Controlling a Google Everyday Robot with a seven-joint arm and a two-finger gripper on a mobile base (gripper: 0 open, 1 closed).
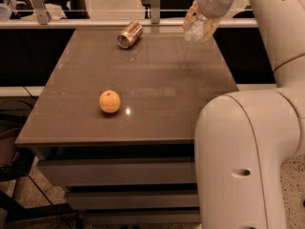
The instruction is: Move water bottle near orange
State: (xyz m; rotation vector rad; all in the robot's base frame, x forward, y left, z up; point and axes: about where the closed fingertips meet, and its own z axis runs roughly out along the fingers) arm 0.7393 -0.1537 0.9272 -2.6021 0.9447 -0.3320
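The orange (109,101) sits on the brown table (157,80), front left of its middle. My gripper (200,25) hangs over the table's far right corner, reached down from the white arm at the top right. It is shut on the water bottle (195,31), a clear plastic bottle seen end-on between the fingers and held above the tabletop. The bottle is far from the orange, off to its right and behind it.
A copper-coloured metal can (129,34) lies on its side at the back of the table. A rail with posts (155,4) runs behind the table. The arm's big white body (238,156) fills the front right. Drawers sit below the tabletop.
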